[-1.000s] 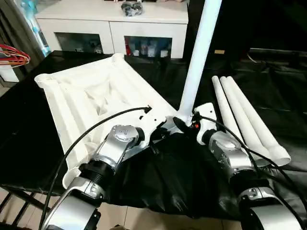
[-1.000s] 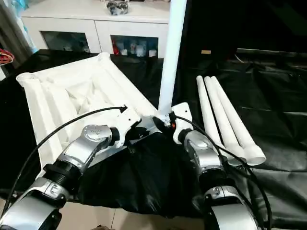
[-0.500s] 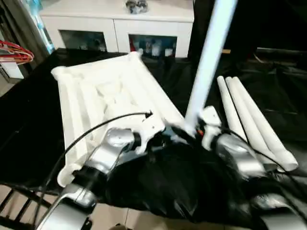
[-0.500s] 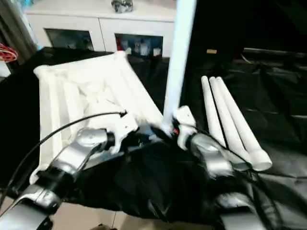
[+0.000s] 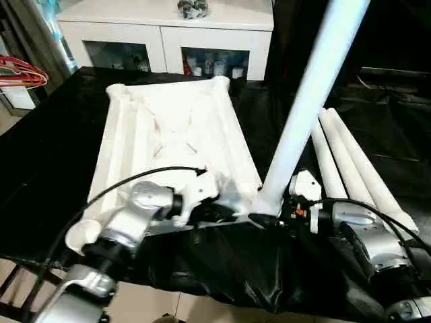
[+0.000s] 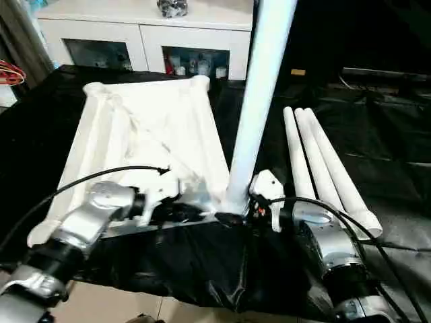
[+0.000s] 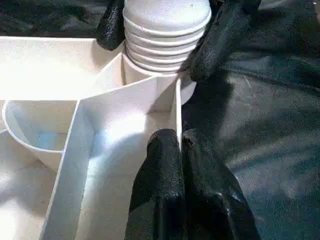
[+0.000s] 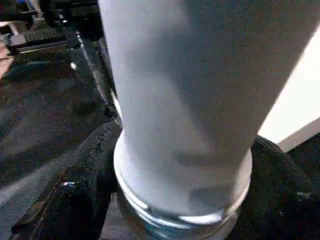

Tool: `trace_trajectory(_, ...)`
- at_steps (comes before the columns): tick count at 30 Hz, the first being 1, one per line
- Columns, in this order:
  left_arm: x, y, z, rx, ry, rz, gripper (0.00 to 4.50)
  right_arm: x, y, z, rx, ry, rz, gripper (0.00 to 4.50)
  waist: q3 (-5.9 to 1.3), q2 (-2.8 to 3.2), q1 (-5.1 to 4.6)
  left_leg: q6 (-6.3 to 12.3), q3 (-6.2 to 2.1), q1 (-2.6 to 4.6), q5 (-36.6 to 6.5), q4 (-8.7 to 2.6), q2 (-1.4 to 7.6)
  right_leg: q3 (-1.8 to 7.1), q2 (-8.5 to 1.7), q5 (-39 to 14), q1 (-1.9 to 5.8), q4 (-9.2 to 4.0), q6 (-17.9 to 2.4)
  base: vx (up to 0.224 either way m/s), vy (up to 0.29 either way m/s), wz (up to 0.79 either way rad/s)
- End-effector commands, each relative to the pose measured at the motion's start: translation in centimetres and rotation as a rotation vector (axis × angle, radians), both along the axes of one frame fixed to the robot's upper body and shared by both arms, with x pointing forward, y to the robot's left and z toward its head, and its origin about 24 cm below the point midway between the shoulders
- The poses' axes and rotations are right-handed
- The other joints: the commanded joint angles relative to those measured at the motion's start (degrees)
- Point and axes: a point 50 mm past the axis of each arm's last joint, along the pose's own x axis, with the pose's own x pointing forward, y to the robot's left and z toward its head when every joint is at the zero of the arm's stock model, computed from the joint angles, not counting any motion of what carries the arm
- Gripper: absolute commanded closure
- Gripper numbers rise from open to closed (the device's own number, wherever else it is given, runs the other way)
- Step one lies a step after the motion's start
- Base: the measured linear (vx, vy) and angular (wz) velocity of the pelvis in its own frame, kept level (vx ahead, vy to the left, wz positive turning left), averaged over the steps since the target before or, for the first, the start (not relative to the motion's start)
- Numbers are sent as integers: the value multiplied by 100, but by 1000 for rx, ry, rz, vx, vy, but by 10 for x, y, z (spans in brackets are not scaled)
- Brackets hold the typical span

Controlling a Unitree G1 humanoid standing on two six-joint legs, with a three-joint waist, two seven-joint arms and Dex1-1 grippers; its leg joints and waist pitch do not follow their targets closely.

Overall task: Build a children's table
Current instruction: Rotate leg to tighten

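While the leg (image 5: 306, 101) is standing almost upright in the near right corner socket (image 7: 150, 75) of the upturned table top (image 5: 175, 134), its long axis is leaning up and to the right, threaded foot just entering the socket. The right gripper (image 5: 269, 219) is clasping that foot from the right, fingers (image 8: 85, 195) spread around it. The left gripper (image 7: 180, 150), pinched narrow on the top's edge wall, is bracing from the left. Three spare legs (image 5: 350, 161) are lying farther right.
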Motion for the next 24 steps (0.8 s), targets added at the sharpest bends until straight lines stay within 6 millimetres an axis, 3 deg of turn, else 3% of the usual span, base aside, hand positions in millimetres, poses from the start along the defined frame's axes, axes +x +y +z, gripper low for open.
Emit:
trace_trajectory(1, -1, -4, 10, -36, -21, -38, 450, -6, 4, -5, -7, 41, 42, 139, -351, -74, 11, 429, -109, 66, -1241, -397, 305, 264, -407, -1563, 256, -416, -1247, 0, 0, 0)
trace_trajectory(8, 8, -11, 10, -80, -36, 68, 450, -6, 10, -10, 15, 71, 7, 172, -345, -94, 29, 383, -99, 63, -1263, -391, 295, 268, -417, -1665, 259, -428, -1219, 0, 0, 0)
trace_trajectory(10, 12, -15, 11, -90, -51, 116, 450, -2, 11, -12, 25, 77, -39, 173, -319, -97, 18, 333, -102, 81, -1388, -401, 283, 267, -419, -1972, 242, -478, -1144, 0, 0, 0)
trace_trajectory(13, 25, -24, 12, -88, -83, 257, 450, 20, 14, -22, -5, 67, -307, 173, -306, -103, -35, 194, -114, 92, -1495, -413, 261, 259, -416, -2372, 222, -512, -1011, 0, 0, 0)
trace_trajectory(14, 25, -24, 12, -88, -83, 257, 450, 20, 14, -22, -5, 67, -307, 173, -310, -106, -76, 126, -126, 77, -1510, -414, 236, 241, -423, -2503, 247, -517, -960, 0, 0, 0)
trace_trajectory(18, 35, -36, 14, -75, -120, 382, 450, 38, 24, -29, 2, 89, -547, 174, -314, -88, -164, 115, -139, 90, -1585, -402, 226, 232, -423, -2681, 228, -553, -882, 0, 0, 0)
trace_trajectory(22, 42, -47, 18, -50, -198, 484, 450, 45, 43, -32, 15, 113, -619, 174, -330, -89, -211, 172, -135, 69, -1532, -403, 242, 239, -411, -2313, 231, -528, -995, 0, 0, 0)
trace_trajectory(24, 42, -52, 19, -73, -195, 481, 450, 45, 49, -32, 18, 97, -596, 174, -345, -92, -190, 232, -119, 76, -1473, -390, 247, 247, -417, -2104, 233, -514, -1042, 0, 0, 0)
